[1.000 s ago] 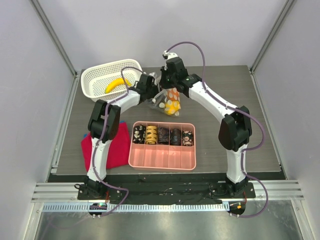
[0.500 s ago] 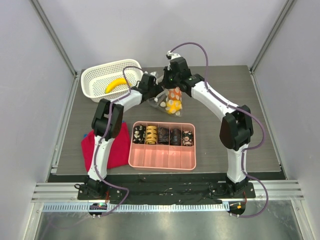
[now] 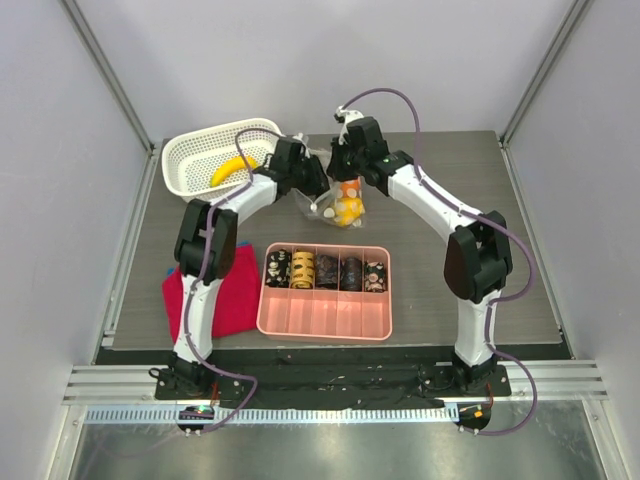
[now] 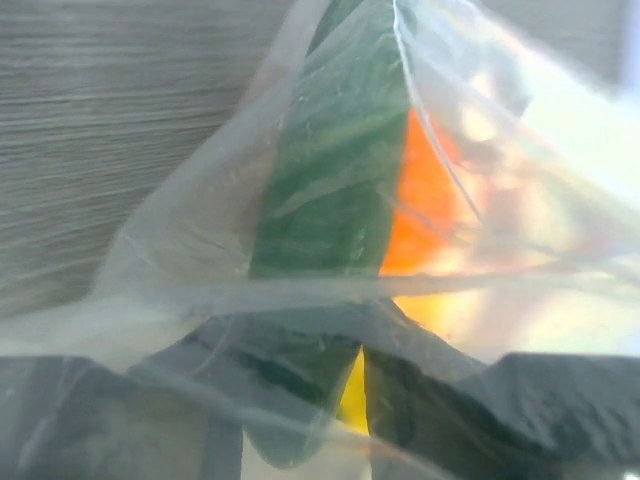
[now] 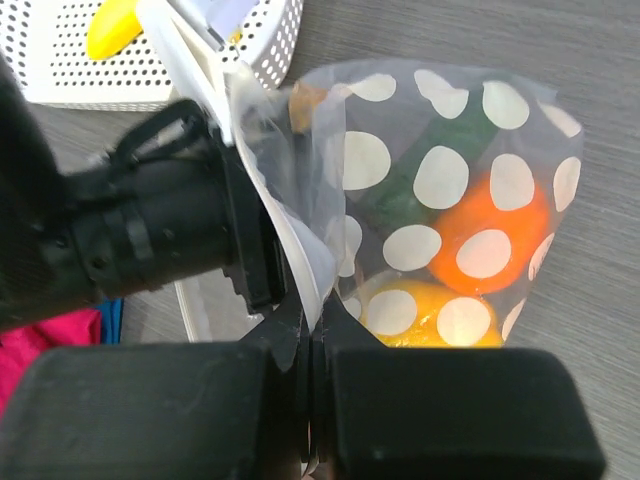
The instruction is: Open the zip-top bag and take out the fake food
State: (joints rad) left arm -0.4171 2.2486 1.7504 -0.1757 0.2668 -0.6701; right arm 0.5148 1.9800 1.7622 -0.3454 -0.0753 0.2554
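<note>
The zip-top bag (image 3: 338, 203), clear with cream spots, hangs between both grippers behind the pink tray. My right gripper (image 3: 341, 167) (image 5: 312, 315) is shut on the bag's top edge (image 5: 300, 250). Inside the bag (image 5: 450, 120) lie fake food pieces: an orange one (image 5: 462, 222), a yellow one (image 5: 428, 292) and a green one (image 5: 400, 205). My left gripper (image 3: 318, 186) (image 4: 362, 350) is pushed into the bag's mouth. Film (image 4: 200, 250) drapes over its fingers, which stand a narrow slit apart below the green piece (image 4: 330, 180) and orange piece (image 4: 420, 200). A yellow banana (image 3: 232, 168) lies in the white basket.
The white lattice basket (image 3: 190, 165) (image 5: 60, 70) stands at the back left, close to the left arm (image 5: 150, 240). A pink tray (image 3: 325, 315) with dark patterned cylinders sits in front of the bag. A red cloth (image 3: 235, 300) lies at the front left.
My left gripper's jaws have narrowed and it has risen a little. The right gripper has shifted slightly.
</note>
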